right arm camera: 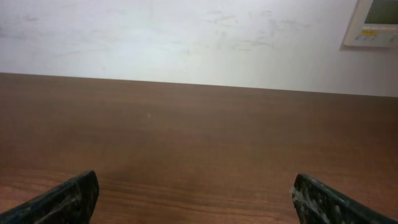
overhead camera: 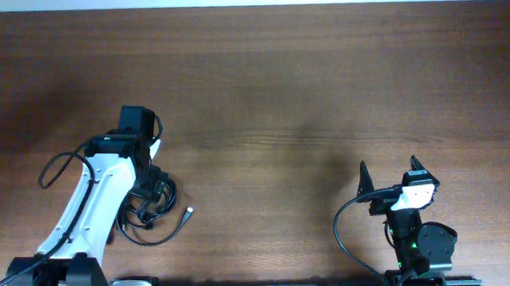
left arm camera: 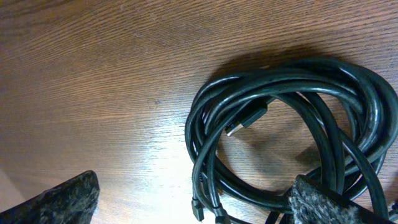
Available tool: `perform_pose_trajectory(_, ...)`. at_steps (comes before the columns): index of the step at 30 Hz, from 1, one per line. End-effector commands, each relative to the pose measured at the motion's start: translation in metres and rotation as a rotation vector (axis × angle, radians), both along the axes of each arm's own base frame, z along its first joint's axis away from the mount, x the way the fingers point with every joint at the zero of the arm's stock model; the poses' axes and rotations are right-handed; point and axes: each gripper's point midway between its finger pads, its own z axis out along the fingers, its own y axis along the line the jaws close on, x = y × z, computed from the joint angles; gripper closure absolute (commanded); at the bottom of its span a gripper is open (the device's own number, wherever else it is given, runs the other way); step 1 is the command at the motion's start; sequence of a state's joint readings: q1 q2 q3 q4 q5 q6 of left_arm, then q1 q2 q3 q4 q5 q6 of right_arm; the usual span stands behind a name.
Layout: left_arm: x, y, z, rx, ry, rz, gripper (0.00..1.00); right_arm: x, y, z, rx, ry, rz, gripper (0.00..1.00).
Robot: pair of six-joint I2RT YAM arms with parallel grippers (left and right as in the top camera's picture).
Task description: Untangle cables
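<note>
A dark wooden table (overhead camera: 292, 84) carries a coiled bundle of black cables (overhead camera: 154, 214) on its left side, one plug (overhead camera: 189, 212) lying loose.

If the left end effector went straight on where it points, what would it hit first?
Likely the cables, coiled under one finger of the left end effector, then the table; depth is unclear.

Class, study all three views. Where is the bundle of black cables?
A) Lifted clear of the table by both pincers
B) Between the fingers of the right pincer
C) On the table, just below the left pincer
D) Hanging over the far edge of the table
C: the left wrist view shows the coiled cables lying on the table just below the open left pincer; the right pincer has none in its view.
</note>
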State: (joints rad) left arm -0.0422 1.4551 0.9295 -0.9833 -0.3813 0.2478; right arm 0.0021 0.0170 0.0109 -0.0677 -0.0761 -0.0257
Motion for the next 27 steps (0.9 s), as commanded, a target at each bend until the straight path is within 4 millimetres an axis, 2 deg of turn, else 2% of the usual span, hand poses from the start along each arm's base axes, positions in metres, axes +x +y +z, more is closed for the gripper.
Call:
perform_pose_trajectory(1,0.003,-0.01,-0.003,-0.066,0.024,-0.065,0.01,0.0,-0.002,-0.004,0.003,0.012,-0.012,0.01)
perform_pose_trajectory(5,0.004,-0.045,-0.009,-0.238,0.045,-0.2,0.01,0.0,-0.002,-0.004,0.003,0.012,-0.012,0.01)
perform_pose_trajectory(9,0.016,-0.061,-0.008,-0.244,0.002,-0.26,0.01,0.0,-0.002,-0.004,0.003,0.012,-0.012,0.01)
perform_pose_trajectory(14,0.04,-0.078,-0.002,-0.259,-0.094,-0.312,0.01,0.0,-0.002,-0.004,0.003,0.012,-0.012,0.01)
perform_pose_trajectory(17,0.043,-0.095,0.003,-0.319,-0.105,-0.349,0.01,0.0,-0.002,-0.004,0.003,0.012,-0.012,0.01)
perform_pose_trajectory(21,0.032,-0.102,0.013,-0.33,-0.047,-0.364,0.01,0.0,-0.002,-0.004,0.003,0.012,-0.012,0.01)
perform_pose_trajectory(25,0.003,-0.121,0.018,-0.416,0.067,-0.389,0.01,0.0,-0.002,-0.004,0.003,0.012,-0.012,0.01)
perform_pose_trajectory(27,-0.005,-0.124,0.016,-0.414,0.097,-0.403,0.01,0.0,-0.002,-0.004,0.003,0.012,-0.012,0.01)
